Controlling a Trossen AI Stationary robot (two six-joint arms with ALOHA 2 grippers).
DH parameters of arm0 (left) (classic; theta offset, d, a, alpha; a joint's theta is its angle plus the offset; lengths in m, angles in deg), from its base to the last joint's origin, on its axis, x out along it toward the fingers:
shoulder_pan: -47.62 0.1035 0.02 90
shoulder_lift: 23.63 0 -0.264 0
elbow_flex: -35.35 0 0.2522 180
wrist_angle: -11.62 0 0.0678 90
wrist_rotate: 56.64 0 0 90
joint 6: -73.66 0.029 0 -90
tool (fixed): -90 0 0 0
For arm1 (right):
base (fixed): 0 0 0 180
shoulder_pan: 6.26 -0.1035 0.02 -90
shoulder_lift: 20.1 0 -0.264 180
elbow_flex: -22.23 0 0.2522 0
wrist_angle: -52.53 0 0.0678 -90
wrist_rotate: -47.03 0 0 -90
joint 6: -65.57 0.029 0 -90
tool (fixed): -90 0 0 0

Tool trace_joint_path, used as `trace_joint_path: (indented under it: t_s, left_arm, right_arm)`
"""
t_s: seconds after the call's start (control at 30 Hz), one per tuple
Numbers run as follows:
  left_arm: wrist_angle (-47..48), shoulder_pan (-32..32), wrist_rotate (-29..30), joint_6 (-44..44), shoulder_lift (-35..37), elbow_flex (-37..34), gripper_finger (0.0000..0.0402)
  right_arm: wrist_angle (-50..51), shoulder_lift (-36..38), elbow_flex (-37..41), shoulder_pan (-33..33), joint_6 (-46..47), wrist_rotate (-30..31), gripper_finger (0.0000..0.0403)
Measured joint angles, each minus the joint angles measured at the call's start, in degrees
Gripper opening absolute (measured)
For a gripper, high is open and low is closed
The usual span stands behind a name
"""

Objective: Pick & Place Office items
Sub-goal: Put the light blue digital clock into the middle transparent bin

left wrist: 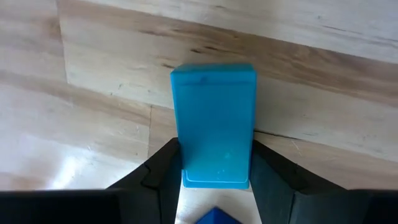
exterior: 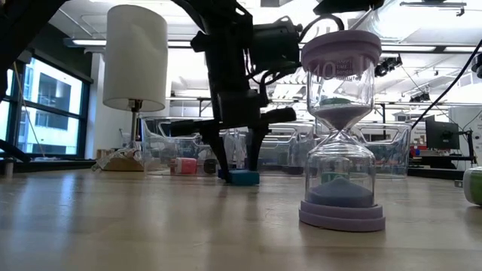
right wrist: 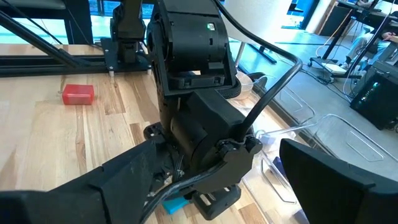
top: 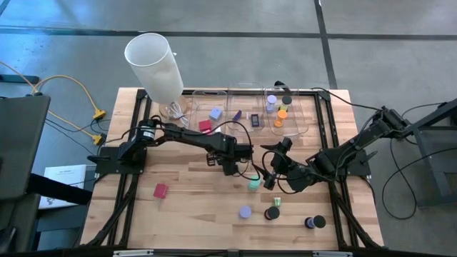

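Teal flat rectangle (left wrist: pixel 214 124) on table, left gripper (left wrist: pixel 214 171) clamping it, right gripper (top: pixel 270 180) open beside.

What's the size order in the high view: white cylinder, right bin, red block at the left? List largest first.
1. White cylinder, though its height brings it nearer the camera.
2. Right bin.
3. Red block, clearly smallest.
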Motion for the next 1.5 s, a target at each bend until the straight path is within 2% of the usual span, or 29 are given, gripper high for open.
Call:
trace_joint_path:
  t_s: [0.23, 0.6, 0.8, 1.0, 1.1, 1.2, 1.33, 1.4, 1.5]
  left_arm:
    - [2.1, -2.1, 7.9, -10.0, 2.1, -0.1, 0.0146]
    - [11.0, -3.0, 10.6, -27.1, 10.0, -0.2, 0.0146]
    - [12.6, -4.4, 18.2, -37.1, 19.6, -0.1, 0.0146]
    - [5.7, -5.5, 17.9, -46.2, 32.8, 0.0, 0.0146]
    - [-2.8, -3.8, 13.1, -51.9, 37.6, 0.0, 0.0146]
    - [-8.6, 0.4, 4.3, -56.2, 40.4, 0.1, 0.0145]
    - [-13.8, 8.8, -12.1, -63.4, 40.4, 0.1, 0.0145]
    - [-17.0, 13.5, -21.4, -68.0, 38.9, 0.1, 0.0145]
    - [-21.1, 19.6, -31.5, -74.9, 35.2, 0.1, 0.0145]
  right_arm:
    - [-0.4, -0.4, 0.0, 0.0, -0.2, 0.1, 0.0332]
    - [-7.8, -0.3, 0.0, -2.6, -5.7, 3.5, 0.0332]
    - [-8.6, -0.3, 0.0, -5.3, -5.7, 4.9, 0.0332]
    - [-9.2, -0.3, 0.0, -7.0, -5.7, 7.9, 0.0332]
    - [-9.3, -0.3, 0.0, -7.3, -5.7, 7.8, 0.0332]
    - [-9.7, -0.3, 0.0, -7.3, -5.2, 7.3, 0.0332]
    - [-9.9, -0.3, 0.0, -7.3, -2.4, 5.4, 0.0332]
    - [-10.1, -0.3, 0.0, -7.4, -1.0, 3.5, 0.0332]
    - [-10.3, -0.3, 0.0, -7.6, -0.2, 1.9, 0.0332]
